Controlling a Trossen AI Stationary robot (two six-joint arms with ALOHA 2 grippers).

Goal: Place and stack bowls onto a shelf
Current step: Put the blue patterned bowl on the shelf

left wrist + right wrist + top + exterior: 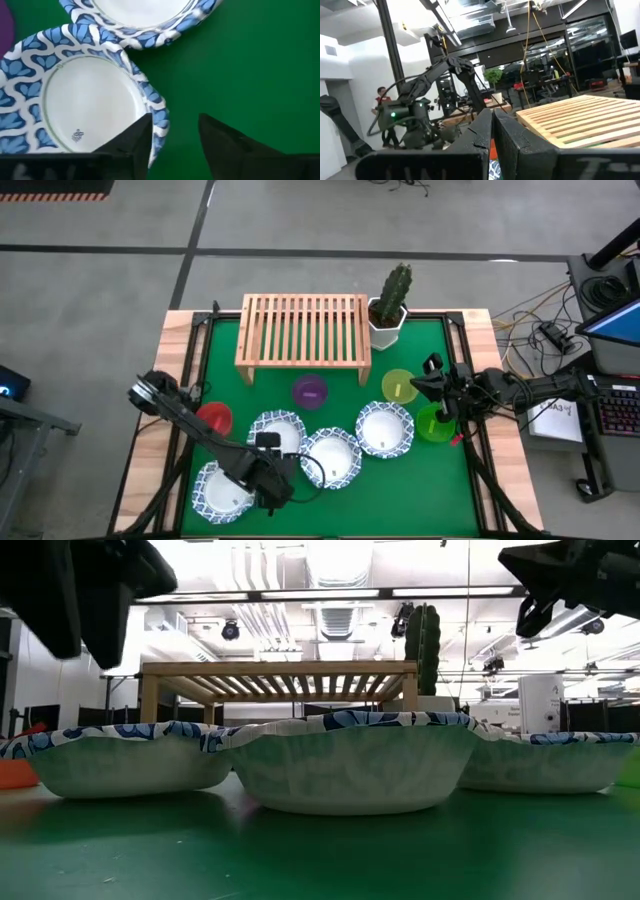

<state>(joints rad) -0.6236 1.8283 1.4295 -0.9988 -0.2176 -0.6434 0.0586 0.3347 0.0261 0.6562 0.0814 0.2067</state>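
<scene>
Under the left hand (175, 132), one bowl's (85, 97) rim is hidden.

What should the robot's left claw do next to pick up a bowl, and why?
Probably lower a little, so the rim of the patterned bowl slips between the open fingers. The left claw hangs right at that bowl's edge, one finger over the rim and the other over bare green table, and grips nothing yet. The shelf holds no bowls. The right claw waits above the small yellow and green bowls.
</scene>
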